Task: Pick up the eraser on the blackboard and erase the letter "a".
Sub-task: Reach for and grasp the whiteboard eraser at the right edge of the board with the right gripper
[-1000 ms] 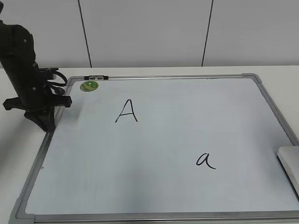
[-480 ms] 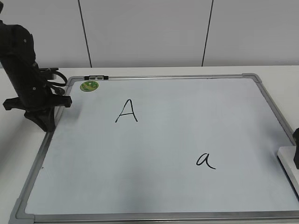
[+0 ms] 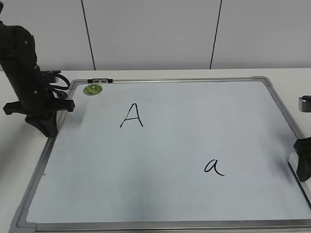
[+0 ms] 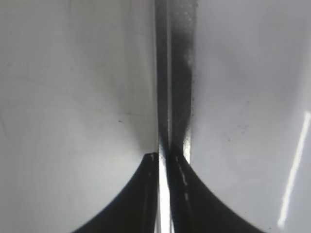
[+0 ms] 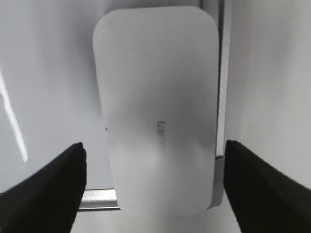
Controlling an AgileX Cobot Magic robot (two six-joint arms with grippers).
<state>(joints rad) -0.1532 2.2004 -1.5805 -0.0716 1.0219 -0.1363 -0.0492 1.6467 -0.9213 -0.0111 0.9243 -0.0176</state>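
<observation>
— Blackboard (image 3: 160,194) first: it lies flat on the table, grey frame all round, and its white face carries a capital "A" (image 3: 131,115), a green magnet (image 3: 93,89) near the far left corner and the letter "a" (image 3: 214,167), whole and unsmudged, toward the near right. So nothing is erased yet?

— Nothing. I'd judge the task is barely begun: the eraser (image 5: 158,111) is not yet lifted. In the right wrist view it lies partly over the board's frame at the right edge, and the right gripper (image 5: 154,187) hangs over it with its jaws spread wide, one on either side, neither touching it.

— And the other arm?

— The left gripper (image 4: 161,160) sits at the board's left frame with its fingers pressed together, holding nothing that I can make out.

— What remains, then?

— Closing on the eraser, lifting it, carrying it leftward to the small letter and wiping it without touching the capital, which stands well apart.
</observation>
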